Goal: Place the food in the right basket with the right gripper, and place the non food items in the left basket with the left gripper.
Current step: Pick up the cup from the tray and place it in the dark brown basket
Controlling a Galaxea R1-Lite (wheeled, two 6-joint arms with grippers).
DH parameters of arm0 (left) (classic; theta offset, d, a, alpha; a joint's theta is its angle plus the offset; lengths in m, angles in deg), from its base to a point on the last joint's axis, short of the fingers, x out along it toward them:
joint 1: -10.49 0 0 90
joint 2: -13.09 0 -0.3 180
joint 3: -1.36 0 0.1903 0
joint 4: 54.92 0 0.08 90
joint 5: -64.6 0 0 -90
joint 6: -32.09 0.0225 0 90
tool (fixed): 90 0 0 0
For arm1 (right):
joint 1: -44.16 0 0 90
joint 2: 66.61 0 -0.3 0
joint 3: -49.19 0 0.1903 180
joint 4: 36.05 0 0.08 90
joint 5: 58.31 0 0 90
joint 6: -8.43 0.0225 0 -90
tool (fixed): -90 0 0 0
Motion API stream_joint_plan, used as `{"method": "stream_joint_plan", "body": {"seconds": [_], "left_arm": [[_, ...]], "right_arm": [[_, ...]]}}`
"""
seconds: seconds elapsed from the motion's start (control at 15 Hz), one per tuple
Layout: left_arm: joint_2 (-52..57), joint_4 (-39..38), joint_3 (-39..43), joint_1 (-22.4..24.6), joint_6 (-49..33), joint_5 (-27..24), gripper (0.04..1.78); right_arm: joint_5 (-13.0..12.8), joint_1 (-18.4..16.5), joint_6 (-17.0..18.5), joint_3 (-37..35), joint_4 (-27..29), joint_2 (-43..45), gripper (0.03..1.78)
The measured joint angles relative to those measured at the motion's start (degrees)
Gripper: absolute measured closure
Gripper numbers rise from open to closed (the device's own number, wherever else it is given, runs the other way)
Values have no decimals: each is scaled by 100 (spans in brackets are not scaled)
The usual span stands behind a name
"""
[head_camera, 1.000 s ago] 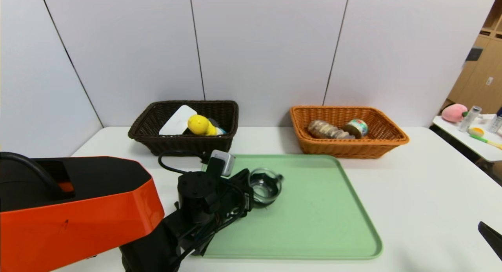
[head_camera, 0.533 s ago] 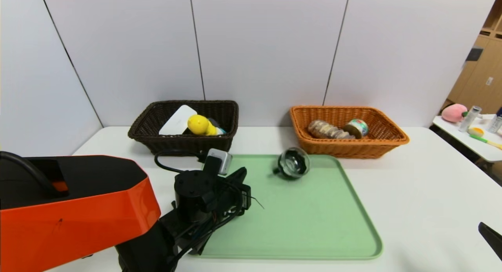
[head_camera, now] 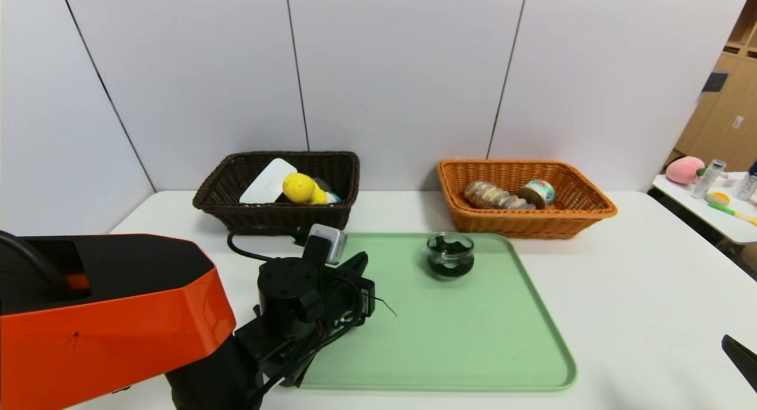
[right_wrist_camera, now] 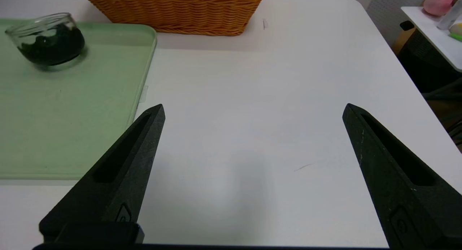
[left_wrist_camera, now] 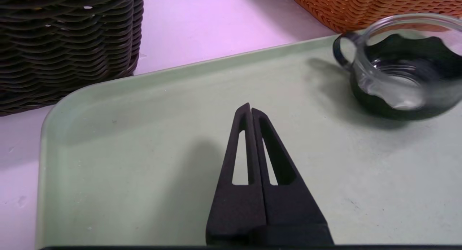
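A small clear glass cup [head_camera: 450, 255] with a black handle stands upright on the far part of the green tray [head_camera: 473, 351], apart from both grippers. In the left wrist view the cup [left_wrist_camera: 400, 68] sits beyond and to one side of my left gripper [left_wrist_camera: 249, 107], which is shut on nothing low over the tray. The dark brown left basket [head_camera: 278, 218] holds a flat white box [head_camera: 266, 182] and a yellow duck toy [head_camera: 301, 188]. The orange right basket [head_camera: 526, 225] holds the bread roll [head_camera: 494, 196] and the tin [head_camera: 538, 192]. My right gripper [right_wrist_camera: 254, 106] hangs open over bare table.
A side table [head_camera: 709, 212] at the far right carries a pink plush and small bottles. The white wall runs close behind both baskets. My left arm's orange cover [head_camera: 112, 315] fills the near left corner.
The cup, tilted at my left gripper's tips a second ago, has rolled away across the tray toward the orange basket and now stands upright. My left arm drew back slightly.
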Motion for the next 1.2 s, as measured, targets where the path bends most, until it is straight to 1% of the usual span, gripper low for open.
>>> {"method": "stream_joint_plan", "body": {"seconds": [0.2, 0.33, 0.4, 0.53, 0.67, 0.73, 0.93, 1.2], "left_arm": [[39, -2, 2, -6, 188, 49, 178], [46, 0, 0, -12, 339, 195, 178], [52, -2, 16, -21, 339, 211, 170], [74, -2, 106, -83, 325, 243, 134], [132, 0, 195, -188, 293, 357, 106], [162, 0, 222, -254, 279, 407, 95], [278, -2, 261, -478, 271, 558, 68], [461, -2, 423, -670, 271, 567, 45]], "right_arm": [[0, 0, 1, -15, 9, 45, 11], [26, 0, 9, -56, 13, 83, 11], [28, 0, 11, -63, 11, 106, 11], [26, 0, 11, -72, 11, 138, 11], [26, 0, 4, -74, 13, 161, 11], [34, 0, 0, -74, 11, 180, 11], [41, 0, 0, -80, 11, 262, 11], [52, 0, 0, -87, 17, 323, 11]]}}
